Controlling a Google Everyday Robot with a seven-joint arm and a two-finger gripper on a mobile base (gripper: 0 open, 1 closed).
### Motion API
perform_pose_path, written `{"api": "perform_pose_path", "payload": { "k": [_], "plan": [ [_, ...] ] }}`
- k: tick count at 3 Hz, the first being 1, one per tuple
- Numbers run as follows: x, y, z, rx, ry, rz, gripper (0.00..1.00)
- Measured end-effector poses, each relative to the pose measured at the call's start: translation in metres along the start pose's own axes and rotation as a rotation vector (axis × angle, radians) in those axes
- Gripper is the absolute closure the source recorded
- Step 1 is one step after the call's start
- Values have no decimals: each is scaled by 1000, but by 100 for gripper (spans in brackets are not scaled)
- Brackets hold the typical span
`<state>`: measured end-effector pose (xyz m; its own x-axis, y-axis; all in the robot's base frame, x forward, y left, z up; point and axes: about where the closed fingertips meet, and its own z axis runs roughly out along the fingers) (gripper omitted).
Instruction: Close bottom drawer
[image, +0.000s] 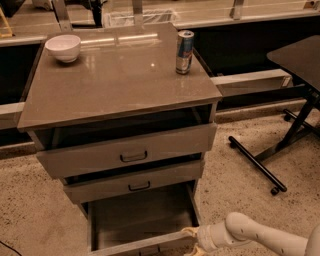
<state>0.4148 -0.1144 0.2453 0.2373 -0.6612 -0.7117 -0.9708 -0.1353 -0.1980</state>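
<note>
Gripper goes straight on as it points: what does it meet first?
Probably the bottom drawer, at its front panel's right end: the gripper, low beside the cabinet, points at it. Depth is unclear.

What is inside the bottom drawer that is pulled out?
Only the bare floor of the bottom drawer shows; nothing lies on it. Its rear part is covered by the middle drawer. The gripper is at its front right corner.

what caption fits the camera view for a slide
Robot gripper at the right front corner of the open grey-brown bottom drawer; white bowl and metal can on the cabinet top.
</note>
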Motion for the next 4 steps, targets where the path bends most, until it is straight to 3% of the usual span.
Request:
{"api": "perform_pose_path", "payload": {
  "k": [1,2,3,4],
  "plan": [
    [8,7,20,-19,7,-14,65],
    [36,16,49,-34,4,11,89],
    [64,17,66,-16,6,35,85],
    [73,15,75,0,1,52,54]
  ]
}}
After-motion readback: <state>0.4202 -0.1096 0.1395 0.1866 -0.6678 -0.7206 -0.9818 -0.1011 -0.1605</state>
